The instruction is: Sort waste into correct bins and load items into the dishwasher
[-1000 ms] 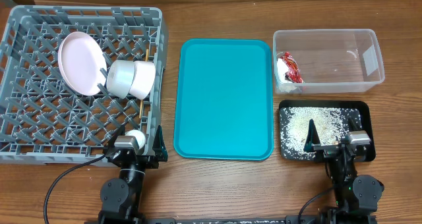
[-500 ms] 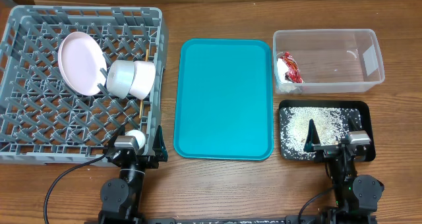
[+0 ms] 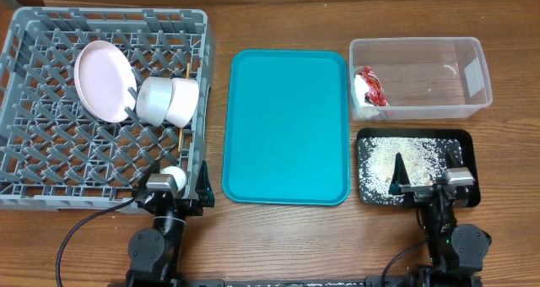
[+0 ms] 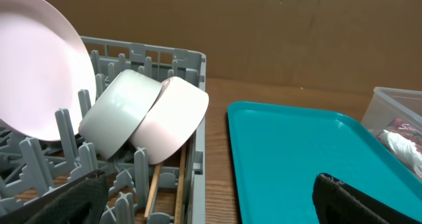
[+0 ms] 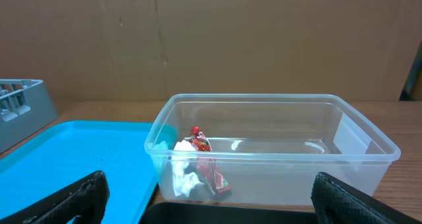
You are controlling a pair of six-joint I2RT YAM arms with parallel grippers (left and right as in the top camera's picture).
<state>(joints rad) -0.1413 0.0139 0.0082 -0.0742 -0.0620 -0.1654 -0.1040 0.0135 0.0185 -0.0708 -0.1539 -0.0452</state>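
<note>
Left pincer (image 3: 175,184) and right pincer (image 3: 428,184) were noted spread, empty; chopsticks (image 4: 153,188) lay just ahead of the left, long axis pointing away.

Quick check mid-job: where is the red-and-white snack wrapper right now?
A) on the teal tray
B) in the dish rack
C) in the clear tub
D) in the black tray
C: the snack wrapper lies inside the clear tub, at its left end in the overhead view.
</note>
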